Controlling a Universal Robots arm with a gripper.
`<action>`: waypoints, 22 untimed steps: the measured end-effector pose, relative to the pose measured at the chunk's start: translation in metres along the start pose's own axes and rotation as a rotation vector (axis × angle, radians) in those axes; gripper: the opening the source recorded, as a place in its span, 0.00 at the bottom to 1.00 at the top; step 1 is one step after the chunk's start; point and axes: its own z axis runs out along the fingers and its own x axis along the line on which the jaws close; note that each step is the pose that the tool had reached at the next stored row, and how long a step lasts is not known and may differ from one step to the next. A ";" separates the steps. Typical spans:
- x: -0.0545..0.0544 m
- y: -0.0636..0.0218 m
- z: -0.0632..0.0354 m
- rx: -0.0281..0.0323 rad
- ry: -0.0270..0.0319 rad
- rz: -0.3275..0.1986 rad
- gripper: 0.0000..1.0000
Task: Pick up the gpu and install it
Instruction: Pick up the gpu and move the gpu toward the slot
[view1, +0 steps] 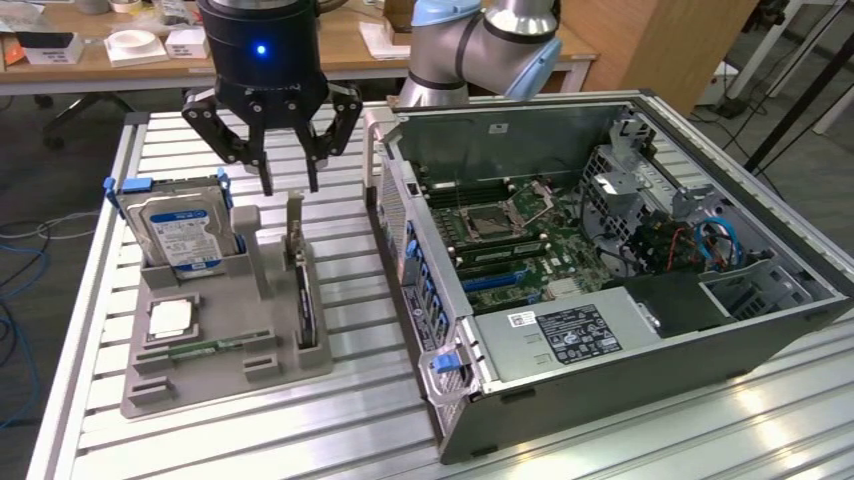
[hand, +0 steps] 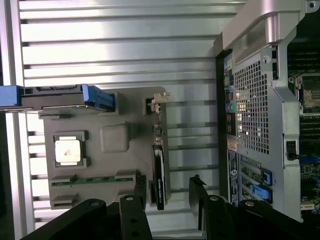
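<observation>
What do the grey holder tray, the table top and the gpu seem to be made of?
The holder tray looks like matte grey plastic: moulded pockets, rounded edges. The table top seems to be metal, probably aluminium: bright slats that reflect light. The gpu appears to be a dark circuit board, seen edge-on, so its finish stays unclear.

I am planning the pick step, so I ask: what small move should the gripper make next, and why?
Probably a short, straight descent. The gripper hangs open just above the gpu, which stands on edge in its slot of the grey tray. In the wrist view the fingers sit either side of the card, so lowering should bring them around it.
</observation>
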 end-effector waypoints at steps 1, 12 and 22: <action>0.000 -0.0008 0.0000 0.0000 0.0000 0.000 0.47; -0.001 -0.0078 -0.0002 0.0000 0.0000 0.000 0.47; -0.001 -0.0121 0.0000 0.0000 -0.0001 0.001 0.47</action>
